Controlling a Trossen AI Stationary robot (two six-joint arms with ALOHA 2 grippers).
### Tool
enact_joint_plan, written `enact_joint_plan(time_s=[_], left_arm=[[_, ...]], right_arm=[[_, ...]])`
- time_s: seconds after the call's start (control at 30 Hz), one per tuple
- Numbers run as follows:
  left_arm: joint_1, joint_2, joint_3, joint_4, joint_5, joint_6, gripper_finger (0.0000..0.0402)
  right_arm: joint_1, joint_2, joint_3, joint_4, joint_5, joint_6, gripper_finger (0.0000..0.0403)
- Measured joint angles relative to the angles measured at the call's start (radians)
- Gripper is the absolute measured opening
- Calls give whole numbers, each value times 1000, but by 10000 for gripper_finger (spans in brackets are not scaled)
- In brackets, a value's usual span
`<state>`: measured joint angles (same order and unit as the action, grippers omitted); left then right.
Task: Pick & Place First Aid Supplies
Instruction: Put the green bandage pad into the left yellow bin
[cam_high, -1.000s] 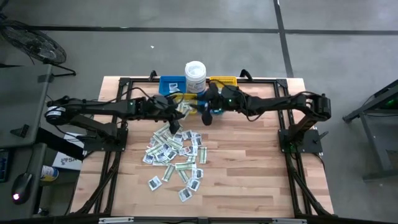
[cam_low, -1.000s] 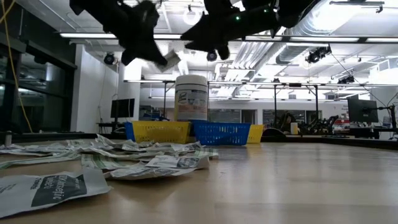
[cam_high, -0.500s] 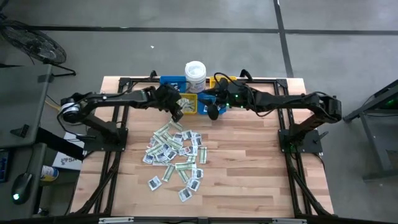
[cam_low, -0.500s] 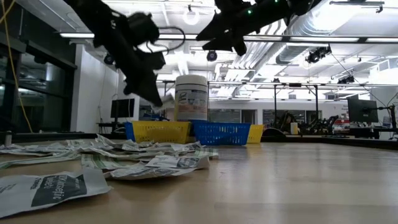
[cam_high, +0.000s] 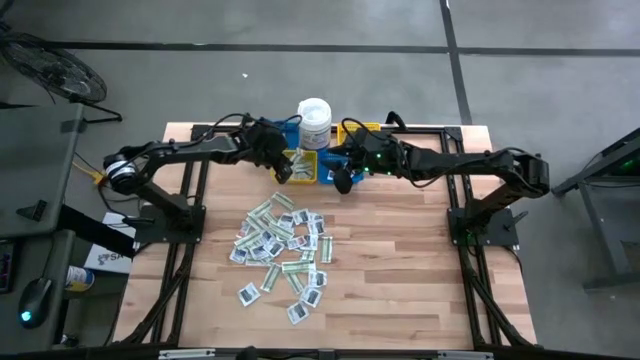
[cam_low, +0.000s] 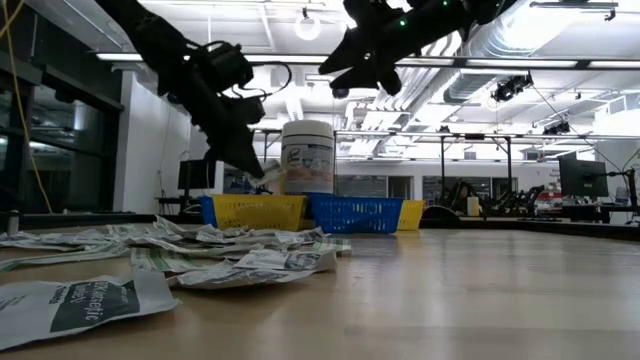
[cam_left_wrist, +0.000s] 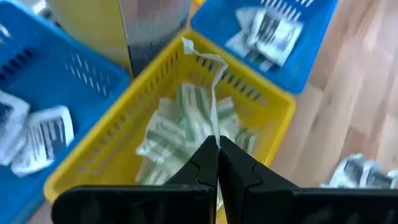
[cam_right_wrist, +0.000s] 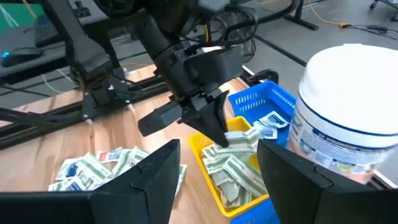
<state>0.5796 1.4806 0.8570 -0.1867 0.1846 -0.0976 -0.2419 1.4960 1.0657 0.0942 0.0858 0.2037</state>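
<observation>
Packets of first aid supplies are being sorted by kind: one pale green-and-white strip (cam_left_wrist: 211, 93) stands edge-on, pinched between the shut jaws of the left gripper (cam_left_wrist: 217, 152). It hangs directly over the yellow bin (cam_left_wrist: 99, 165), which already holds a heap of similar green-and-white strips just beyond the fingertips. White squares with dark print lie in the blue bins (cam_left_wrist: 311, 50) to either side of the jaws, so my guess is the strip is held there because the yellow bin is its proper place and release is the next move.

Seen from above, the left arm reaches from its base across to the far edge of the table (cam_high: 400, 260), its gripper tipped down toward the bins beside the white lidded tub (cam_high: 314, 122). From table height the wrist slopes down steeply, fingertips just above the yellow bin's rim.

The right gripper (cam_high: 343, 180) waits close by, jaws half open and holding nothing, pointed at the left gripper and the bins. The unsorted pile of packets (cam_high: 280, 245) lies on the wood nearer the table's middle, well apart from both grippers.
</observation>
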Motion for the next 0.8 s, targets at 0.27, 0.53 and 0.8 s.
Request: enact_joint_plan(time_s=[0.27,0.53,0.8], left_arm=[[26,35,0,-38,-1,-9,1],[23,35,0,-59,-18,46,74],[23,26,13,-137,-120,49,167]], right_arm=[[0,0,0,-10,12,14,209],[3,0,-1,-48,10,49,209],[53,0,-1,-112,24,70,209]])
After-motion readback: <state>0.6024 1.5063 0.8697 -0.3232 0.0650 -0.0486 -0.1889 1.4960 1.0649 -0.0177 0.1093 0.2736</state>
